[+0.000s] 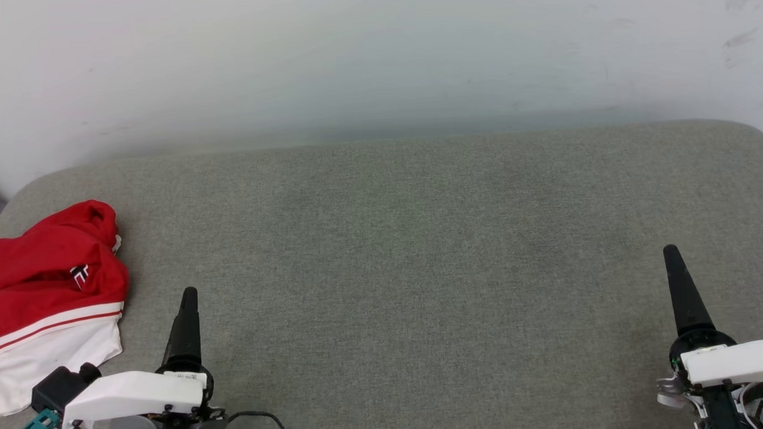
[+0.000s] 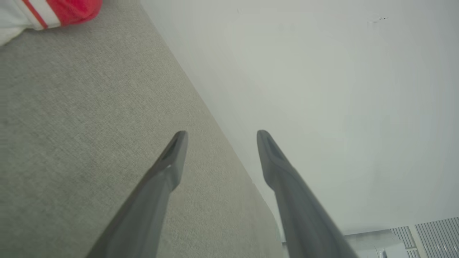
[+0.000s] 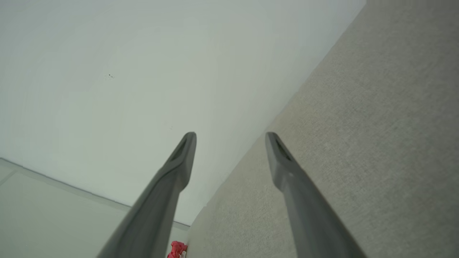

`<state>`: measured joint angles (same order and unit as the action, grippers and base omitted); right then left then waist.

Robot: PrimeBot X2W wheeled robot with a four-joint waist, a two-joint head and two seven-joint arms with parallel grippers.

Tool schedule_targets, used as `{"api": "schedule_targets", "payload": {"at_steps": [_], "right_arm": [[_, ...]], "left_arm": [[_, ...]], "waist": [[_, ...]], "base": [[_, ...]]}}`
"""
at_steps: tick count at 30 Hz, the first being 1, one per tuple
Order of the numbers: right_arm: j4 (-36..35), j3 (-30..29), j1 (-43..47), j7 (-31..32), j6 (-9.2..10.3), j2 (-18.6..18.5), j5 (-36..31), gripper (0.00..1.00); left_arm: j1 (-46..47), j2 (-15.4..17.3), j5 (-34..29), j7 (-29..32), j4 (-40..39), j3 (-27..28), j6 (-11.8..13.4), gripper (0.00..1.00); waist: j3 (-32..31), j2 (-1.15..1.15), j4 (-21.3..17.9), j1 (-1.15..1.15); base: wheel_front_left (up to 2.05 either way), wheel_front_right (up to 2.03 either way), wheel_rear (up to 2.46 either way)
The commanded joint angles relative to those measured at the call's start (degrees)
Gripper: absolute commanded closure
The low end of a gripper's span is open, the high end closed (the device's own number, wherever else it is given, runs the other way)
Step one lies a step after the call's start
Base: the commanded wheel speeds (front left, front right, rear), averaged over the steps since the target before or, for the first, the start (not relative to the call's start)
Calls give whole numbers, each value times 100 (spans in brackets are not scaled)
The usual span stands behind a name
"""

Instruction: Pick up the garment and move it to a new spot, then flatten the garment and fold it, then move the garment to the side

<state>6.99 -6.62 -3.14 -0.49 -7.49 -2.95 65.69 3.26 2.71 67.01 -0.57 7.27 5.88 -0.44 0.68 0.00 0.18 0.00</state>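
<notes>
A grey woven fabric surface (image 1: 421, 251) with rounded far corners is set against a plain white wall (image 1: 376, 56). Faint dark scuffs (image 1: 739, 11) are seen at the wall's upper right. A ribbed white panel (image 2: 434, 233) is glimpsed in the left wrist view. Even, soft light is cast throughout.

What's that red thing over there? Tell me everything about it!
It is the garment, a soft red shirt with a white part at its near end, edged by a white band with a thin red stripe. A scrap of black-and-white lettering peeks from a fold. It lies crumpled in a heap, not spread flat, on the left end of the grey cushion.
</notes>
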Motion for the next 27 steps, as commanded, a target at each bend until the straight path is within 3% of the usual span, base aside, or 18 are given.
{"api": "schedule_targets", "payload": {"at_steps": [1,12,27], "right_arm": [[-209,43,-11,-73,0,0,-377,0],[-416,206,117,-305,0,1,-1771,0],[-475,280,234,-583,0,3,-3041,0]], "left_arm": [[5,11,-348,-74,-170,-54,99,0],[-96,13,-1645,-305,-332,-278,410,0],[-167,124,-3003,-582,-396,-602,648,0]], "waist": [[2,0,3,0],[6,0,25,0],[37,0,23,0]], "base": [[0,0,0],[0,0,0],[0,0,0]]}}
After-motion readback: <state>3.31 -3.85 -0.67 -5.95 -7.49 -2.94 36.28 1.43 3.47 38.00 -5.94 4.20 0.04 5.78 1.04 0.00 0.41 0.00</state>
